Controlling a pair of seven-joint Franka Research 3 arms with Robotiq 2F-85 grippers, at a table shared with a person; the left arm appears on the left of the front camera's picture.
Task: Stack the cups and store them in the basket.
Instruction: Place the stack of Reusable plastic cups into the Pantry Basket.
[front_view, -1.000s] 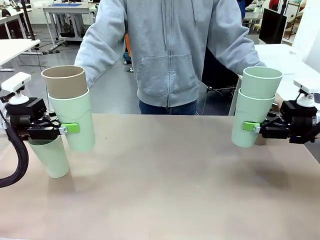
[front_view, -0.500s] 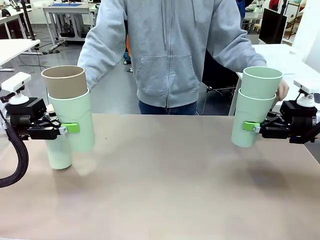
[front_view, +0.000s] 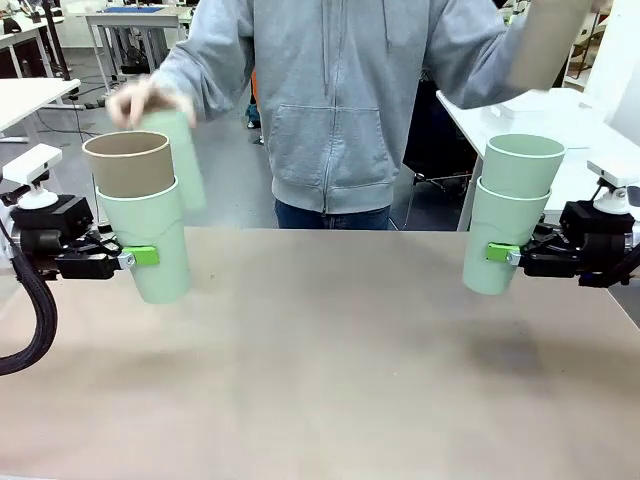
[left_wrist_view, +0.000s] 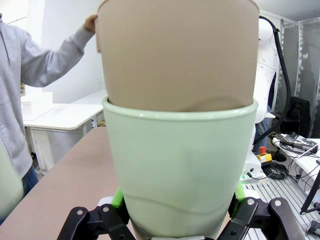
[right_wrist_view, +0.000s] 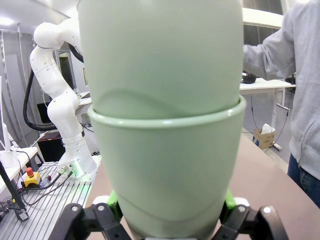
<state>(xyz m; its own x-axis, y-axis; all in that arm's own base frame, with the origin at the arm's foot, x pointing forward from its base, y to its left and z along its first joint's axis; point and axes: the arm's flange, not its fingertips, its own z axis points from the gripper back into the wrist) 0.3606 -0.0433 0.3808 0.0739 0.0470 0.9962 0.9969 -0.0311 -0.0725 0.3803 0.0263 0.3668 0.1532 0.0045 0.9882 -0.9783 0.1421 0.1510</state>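
The left jaws, at the left edge of the desk (front_view: 330, 370), are clamped on a stack of 2. It is 1 mint green outer cup (front_view: 155, 240) with 1 nested tan cup (front_view: 128, 165) inside it. A green pad (front_view: 145, 256) presses the outer cup's wall low down. This stack is upright, mouths up, long axis vertical, with its base clear of the desk.

Just behind and above it, the person's hand (front_view: 140, 100) holds 1 loose mint cup (front_view: 180, 160). It is blurred, roughly upright, and close to the tan rim.

Between the 2 stacks the desk top is bare and wide open, right across to the far edge where the person stands.

At the right edge the right jaws are closed on a second stack (front_view: 510, 215) of 2 mint cups, 1 nested in the other. It too is upright, mouths up, held off the desk.

Above it, at the top edge, 1 loose tan cup (front_view: 545, 40) shows blurred and tilted beside the person's raised sleeve (front_view: 480, 70).

Count: 4 mint, 2 tan.
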